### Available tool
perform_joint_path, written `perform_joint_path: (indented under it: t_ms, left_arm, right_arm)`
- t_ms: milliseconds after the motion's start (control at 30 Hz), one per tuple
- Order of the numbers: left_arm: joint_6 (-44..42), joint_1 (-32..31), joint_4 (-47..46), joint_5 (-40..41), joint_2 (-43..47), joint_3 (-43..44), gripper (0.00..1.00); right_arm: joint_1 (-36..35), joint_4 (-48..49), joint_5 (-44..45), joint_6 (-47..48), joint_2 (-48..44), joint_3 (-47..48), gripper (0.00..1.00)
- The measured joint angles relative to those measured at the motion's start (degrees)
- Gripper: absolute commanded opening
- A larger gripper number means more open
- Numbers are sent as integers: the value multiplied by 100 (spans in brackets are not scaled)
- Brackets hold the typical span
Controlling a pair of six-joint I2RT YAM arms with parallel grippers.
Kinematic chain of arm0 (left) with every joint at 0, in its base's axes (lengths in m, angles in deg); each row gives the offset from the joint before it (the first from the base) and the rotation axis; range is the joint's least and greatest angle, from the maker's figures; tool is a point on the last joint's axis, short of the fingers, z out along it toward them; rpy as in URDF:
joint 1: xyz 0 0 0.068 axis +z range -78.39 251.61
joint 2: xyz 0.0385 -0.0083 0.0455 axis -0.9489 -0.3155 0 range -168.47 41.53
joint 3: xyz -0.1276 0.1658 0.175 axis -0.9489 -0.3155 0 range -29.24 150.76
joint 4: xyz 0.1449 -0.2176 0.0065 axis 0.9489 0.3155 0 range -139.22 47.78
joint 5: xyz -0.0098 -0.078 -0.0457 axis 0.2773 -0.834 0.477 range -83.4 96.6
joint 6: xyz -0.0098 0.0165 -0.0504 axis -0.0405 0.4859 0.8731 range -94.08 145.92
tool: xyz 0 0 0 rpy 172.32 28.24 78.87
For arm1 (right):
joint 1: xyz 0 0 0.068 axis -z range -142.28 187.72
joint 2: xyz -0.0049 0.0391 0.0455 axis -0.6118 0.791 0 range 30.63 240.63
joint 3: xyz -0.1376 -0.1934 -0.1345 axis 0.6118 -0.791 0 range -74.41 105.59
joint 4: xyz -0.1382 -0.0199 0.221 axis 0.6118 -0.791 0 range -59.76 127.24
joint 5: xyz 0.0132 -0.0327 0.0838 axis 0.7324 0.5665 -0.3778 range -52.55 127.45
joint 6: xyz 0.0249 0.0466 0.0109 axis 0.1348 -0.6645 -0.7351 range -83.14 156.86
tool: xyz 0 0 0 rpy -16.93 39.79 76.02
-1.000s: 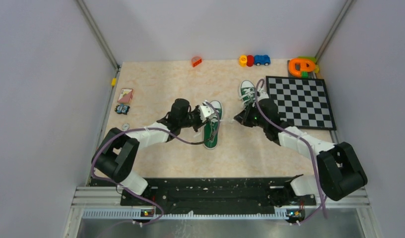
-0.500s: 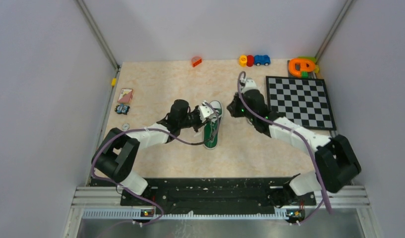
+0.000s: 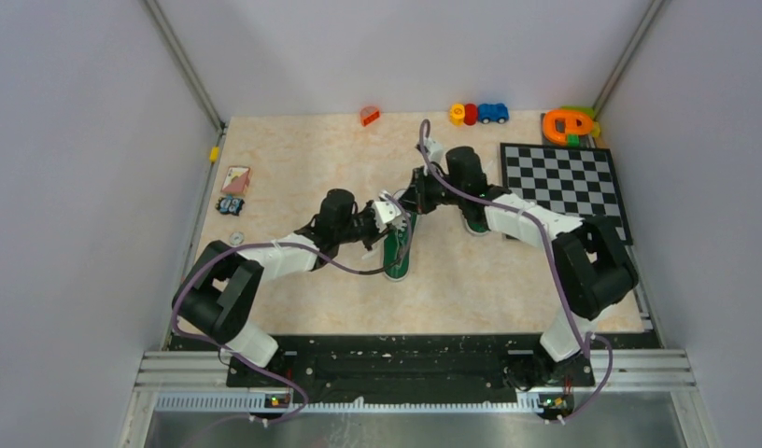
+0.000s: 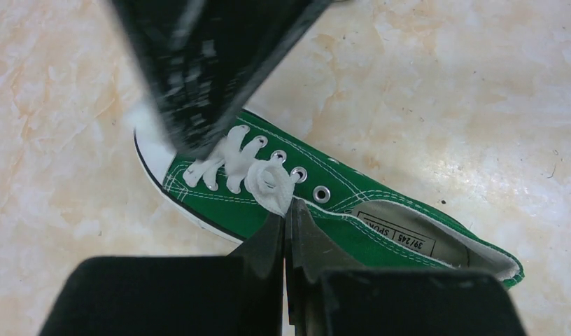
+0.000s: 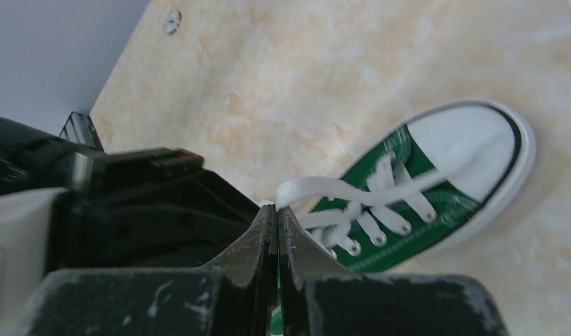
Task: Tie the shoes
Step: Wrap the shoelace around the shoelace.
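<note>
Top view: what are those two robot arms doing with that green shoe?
Both arms are working on one green shoe, trying to tie it. The left gripper is shut on a bunch of lace over the eyelets. The right gripper is shut on a lace end that stretches out from the shoe. No bow shows yet.

Two robot arms, the left arm and the right arm, are working over one green sneaker lying in plain view. One chessboard is sitting at right. Three small toys in a row, one orange block, and one orange-and-green toy are lining the far edge.
</note>
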Motion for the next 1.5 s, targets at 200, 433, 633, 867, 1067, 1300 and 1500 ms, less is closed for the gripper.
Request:
perform_joint_path:
  t_ms: [200,433,633,867,1067,1300,1500]
  left_arm:
    - [9,0,-13,-46,0,0,0]
    - [-11,0,-11,-35,0,0,0]
    - [-31,0,26,-22,0,0,0]
    - [-153,0,155,20,0,9,0]
    - [-402,0,540,179,0,251,0]
    - [-490,0,791,236,-2,496,0]
    - [-472,0,802,258,-2,494,0]
  right_arm:
    - [601,-66,-223,-299,-46,-726,0]
    - [782,-186,199,-472,-168,-885,0]
    - [949,-221,570,-496,-466,-1099,0]
    - [953,-50,-304,-313,-409,-925,0]
    - [953,-37,-1032,-131,-278,-411,19]
    - [953,192,-1156,-282,-61,-380,33]
    - [953,857,-1051,-833,120,-737,59]
